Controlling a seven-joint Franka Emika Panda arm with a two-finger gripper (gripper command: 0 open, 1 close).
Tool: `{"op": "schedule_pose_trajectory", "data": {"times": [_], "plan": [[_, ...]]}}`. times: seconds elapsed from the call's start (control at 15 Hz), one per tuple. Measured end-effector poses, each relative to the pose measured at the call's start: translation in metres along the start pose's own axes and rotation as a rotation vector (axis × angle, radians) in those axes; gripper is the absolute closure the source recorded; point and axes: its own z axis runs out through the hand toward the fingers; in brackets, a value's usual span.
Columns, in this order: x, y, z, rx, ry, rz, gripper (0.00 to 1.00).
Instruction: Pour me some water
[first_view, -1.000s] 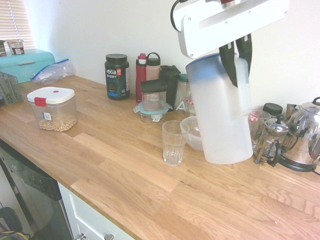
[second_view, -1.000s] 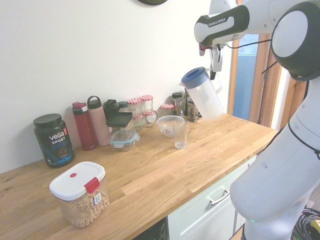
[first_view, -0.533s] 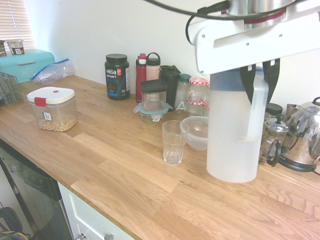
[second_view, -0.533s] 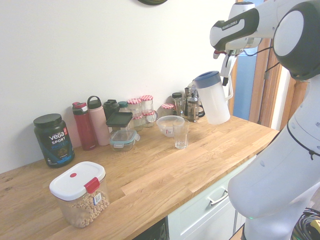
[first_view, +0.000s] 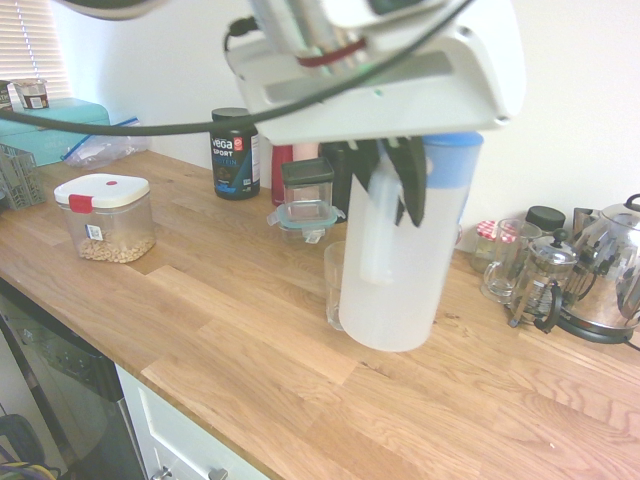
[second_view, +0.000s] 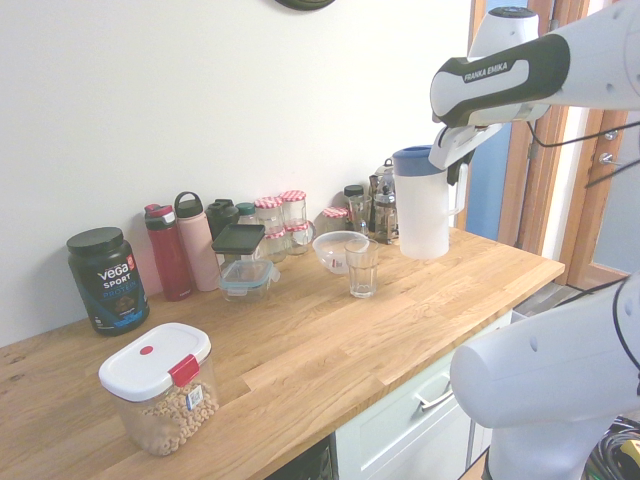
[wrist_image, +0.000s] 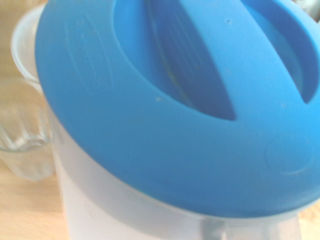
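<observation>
kitchen tabletop (second_view: 330, 330) of oak: hand (first_view: 398, 172) clamped shut on jug (first_view: 392, 262) handle; water inside makes it heavy and sloshy; fragile glass (second_view: 362, 268) sits below, just beside.

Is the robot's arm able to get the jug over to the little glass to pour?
Probably yes. The gripper holds the jug by its handle, lifted off the counter, and the glass stands uncovered with bare counter on the jug's side; only the bowl sits close behind.

first exterior view sat close and low at the worktop (first_view: 250, 330), facing the wall; second exterior looked from farther off, opposite side. both shared the jug (first_view: 395, 260) and glass (second_view: 362, 268); wrist hovered over the lid (wrist_image: 175, 100).
</observation>
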Motion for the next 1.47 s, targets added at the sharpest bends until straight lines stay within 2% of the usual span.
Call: {"op": "schedule_pose_trajectory", "data": {"times": [0.13,0.27,0.73,1.07,1.47], "plan": [[-0.018,-0.010,-0.037,0.014,0.083,0.063,1.00],[-0.037,-0.035,-0.070,0.039,0.156,0.080,1.00],[-0.134,-0.180,-0.098,0.119,0.141,-0.069,1.00],[-0.181,-0.253,-0.069,0.179,0.080,-0.116,1.00],[-0.220,-0.309,-0.009,0.212,0.064,-0.199,1.00]]}}
